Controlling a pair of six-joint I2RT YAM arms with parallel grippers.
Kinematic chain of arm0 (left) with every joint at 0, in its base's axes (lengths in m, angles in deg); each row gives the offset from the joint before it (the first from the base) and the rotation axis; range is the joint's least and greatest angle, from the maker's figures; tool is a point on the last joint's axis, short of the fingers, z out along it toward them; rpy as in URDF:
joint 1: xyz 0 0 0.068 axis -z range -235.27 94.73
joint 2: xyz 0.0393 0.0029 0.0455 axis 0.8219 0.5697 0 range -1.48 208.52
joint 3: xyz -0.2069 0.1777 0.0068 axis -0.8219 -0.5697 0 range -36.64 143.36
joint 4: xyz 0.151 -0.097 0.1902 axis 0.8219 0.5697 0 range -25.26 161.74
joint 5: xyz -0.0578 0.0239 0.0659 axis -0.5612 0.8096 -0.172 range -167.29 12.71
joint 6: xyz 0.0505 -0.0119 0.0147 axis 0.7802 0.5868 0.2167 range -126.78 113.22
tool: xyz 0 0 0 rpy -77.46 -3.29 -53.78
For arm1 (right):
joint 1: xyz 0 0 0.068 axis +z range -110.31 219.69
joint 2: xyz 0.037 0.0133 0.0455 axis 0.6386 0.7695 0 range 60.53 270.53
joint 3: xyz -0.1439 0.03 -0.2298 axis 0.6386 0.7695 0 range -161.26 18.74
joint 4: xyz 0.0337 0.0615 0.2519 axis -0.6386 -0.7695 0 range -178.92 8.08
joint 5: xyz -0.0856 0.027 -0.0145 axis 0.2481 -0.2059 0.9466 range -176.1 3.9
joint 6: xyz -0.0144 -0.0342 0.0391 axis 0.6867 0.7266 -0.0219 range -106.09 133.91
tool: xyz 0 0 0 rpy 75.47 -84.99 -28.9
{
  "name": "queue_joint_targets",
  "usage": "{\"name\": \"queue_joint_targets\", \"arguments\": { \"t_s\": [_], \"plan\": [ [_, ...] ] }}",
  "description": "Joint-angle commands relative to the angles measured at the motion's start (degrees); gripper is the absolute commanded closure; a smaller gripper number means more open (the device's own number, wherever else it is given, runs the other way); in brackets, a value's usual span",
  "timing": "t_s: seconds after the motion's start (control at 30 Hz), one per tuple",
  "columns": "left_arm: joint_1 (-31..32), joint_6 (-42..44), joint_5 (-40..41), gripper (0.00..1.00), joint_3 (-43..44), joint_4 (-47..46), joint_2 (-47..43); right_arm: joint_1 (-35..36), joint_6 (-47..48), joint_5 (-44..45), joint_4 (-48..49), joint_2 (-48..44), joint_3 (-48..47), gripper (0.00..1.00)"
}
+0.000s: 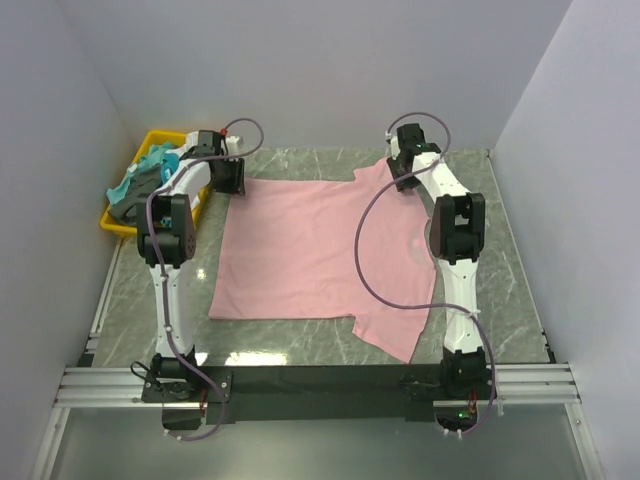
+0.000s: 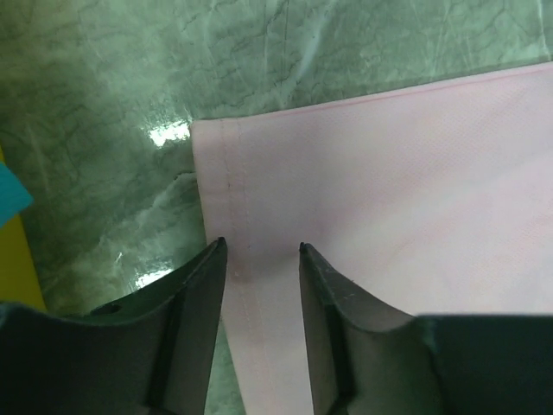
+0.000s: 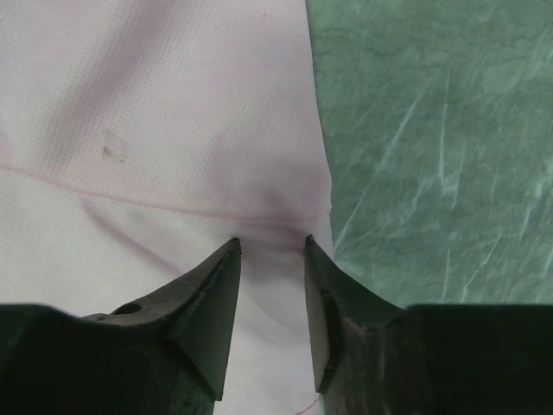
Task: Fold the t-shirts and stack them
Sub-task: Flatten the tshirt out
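fabric's thin, limp; left gripper narrowly parted astride pink t-shirt hem, right gripper likewise at its edge, maybe touching.

This is looking like a robotics lab's test cell, not a home. Plain white walls are boxing in a green marbled table on three sides. Two white arms, the left arm and the right arm, are standing bolted to an aluminium rail along the near edge, with purple cables looping off them. The only props are lying staged: a yellow bin at the far left corner and a pink t-shirt mid-table.
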Motion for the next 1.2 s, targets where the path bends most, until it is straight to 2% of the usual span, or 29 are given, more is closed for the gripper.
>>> {"name": "queue_joint_targets", "arguments": {
  "t_s": [0.0, 0.1, 0.13, 0.17, 0.23, 0.27, 0.33, 0.53, 0.6, 0.9, 1.17],
  "plan": [
    [-0.57, 0.69, -3.89, 0.53, 2.98, 2.5, -1.55, 0.4, 1.78, 0.67, 0.79, -4.8, -3.37, 0.57],
    [-0.48, 3.06, -6.0, 0.48, -3.6, 0.93, -9.01, 0.4, 2.83, -1.79, -2.19, -10.58, -0.59, 0.45],
    [-0.48, 4.64, -7.14, 0.47, -5.62, 0.31, -13.47, 0.4, 3.62, -4.15, -2.64, -12.62, 1.52, 0.32],
    [-0.48, 5.61, -7.59, 0.44, -9.56, 0.13, -15.6, 0.4, 3.8, -5.04, -2.99, -14.9, 3.98, 0.28],
    [-0.57, 7.98, -8.03, 0.42, -13.44, 0.39, -21.39, 0.4, 4.15, -6.19, -3.17, -21.41, 11.89, 0.11],
    [-0.57, 8.95, -8.12, 0.36, -17.29, 0.91, -23.08, 0.4, 4.24, -7.94, -3.7, -23.26, 14.18, 0.11],
    [-0.57, 11.75, -8.21, 0.34, -23.09, 1.71, -27.46, 0.4, 4.94, -9.53, -6.59, -27.31, 19.72, 0.11],
    [-0.48, 17.12, -7.77, 0.35, -38.13, 1.8, -36.35, 1.19, 6.79, -12.78, -9.76, -34.26, 32.64, 0.16],
    [-0.31, 18.7, -7.59, 0.36, -40.44, 2.76, -37.5, 1.98, 7.58, -12.79, -10.46, -35.31, 35.81, 0.18],
    [1.63, 25.3, -3.38, 0.41, -51.16, 3.64, -40.41, 3.65, 9.43, -7.43, -8.01, -32.07, 43.2, 0.36],
    [5.75, 28.2, -1.45, 0.44, -57.49, 5.14, -40.93, 3.48, 12.94, -0.05, -5.28, -28.2, 48.29, 0.39]
  ]
}}
